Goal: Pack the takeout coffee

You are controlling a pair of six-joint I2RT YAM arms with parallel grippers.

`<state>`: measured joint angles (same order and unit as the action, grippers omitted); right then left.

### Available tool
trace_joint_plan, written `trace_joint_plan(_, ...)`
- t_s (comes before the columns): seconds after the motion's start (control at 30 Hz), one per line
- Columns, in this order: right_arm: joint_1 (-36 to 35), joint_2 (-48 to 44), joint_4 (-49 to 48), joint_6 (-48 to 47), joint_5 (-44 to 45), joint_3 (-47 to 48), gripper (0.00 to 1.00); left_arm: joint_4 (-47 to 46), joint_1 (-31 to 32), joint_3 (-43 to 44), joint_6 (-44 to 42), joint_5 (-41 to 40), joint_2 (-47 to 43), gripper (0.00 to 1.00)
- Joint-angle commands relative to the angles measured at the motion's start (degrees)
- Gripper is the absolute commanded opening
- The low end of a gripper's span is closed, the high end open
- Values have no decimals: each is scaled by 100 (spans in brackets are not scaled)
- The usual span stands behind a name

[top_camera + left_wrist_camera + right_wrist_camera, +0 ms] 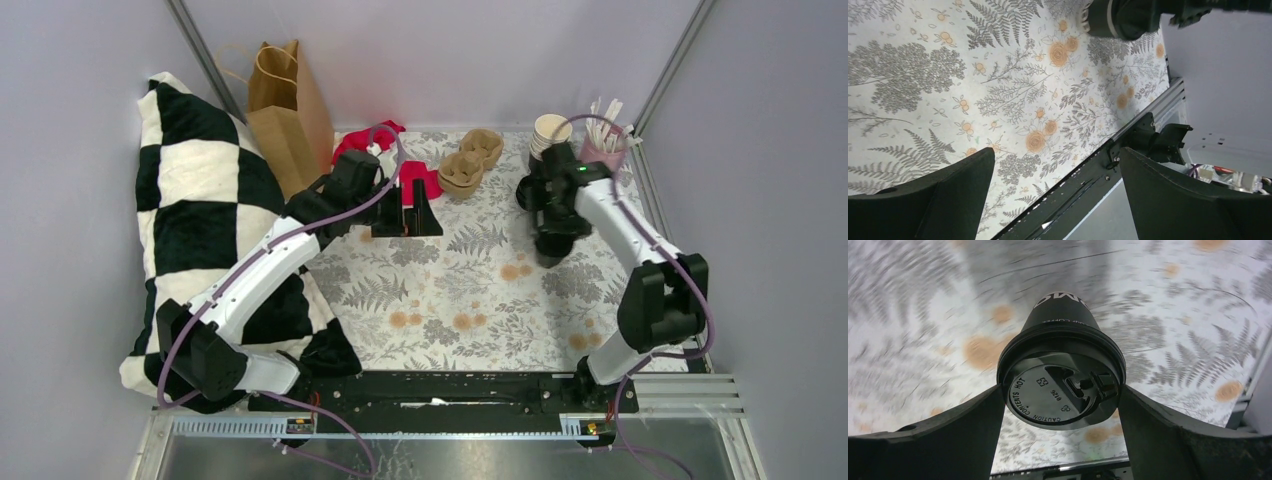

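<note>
R jaws tight on takeout coffee [1060, 317] at lid [1058, 395] rim; L jaws wide apart

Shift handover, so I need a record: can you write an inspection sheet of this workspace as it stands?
Surface: flowered tablecloth, lying flat, no spill seen.
Job's things: coffee cup, black lid on, between the right gripper's fingers.
Clutter: paper bag upright at the back left; cardboard cup carrier at the back, nothing in it; red cloth; stack of paper cups; pink cup of sticks; checked cushion along the left side.
Grippers: left gripper open and empty above the cloth; right gripper closed on the cup at its lid.
Cables: purple cables run along both arms.
Surroundings: pale walls; metal rail at the near edge.
</note>
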<state>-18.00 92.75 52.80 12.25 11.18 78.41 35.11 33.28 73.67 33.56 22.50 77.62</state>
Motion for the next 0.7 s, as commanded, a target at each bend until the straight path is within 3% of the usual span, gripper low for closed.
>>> trace_joint_plan(0.0,1273,-307,-185,34,267,-133,86,583,-14,659,-686,-325,-23,99)
trace_joint_plan(0.23,2842,-187,-304,20,308,-132,87,1301,-14,1007,-1356,-672,-93,99)
trace_joint_plan(0.43,3231,-217,-479,-19,304,-387,90,1470,225,943,-1649,-1043,-236,99)
trace_joint_plan(0.57,3241,-271,-501,-62,332,-478,98,1490,464,935,-1782,-1215,-257,99)
trace_joint_plan(0.67,3241,-321,-357,-31,292,-304,100,1505,608,981,-1887,-1344,-217,99)
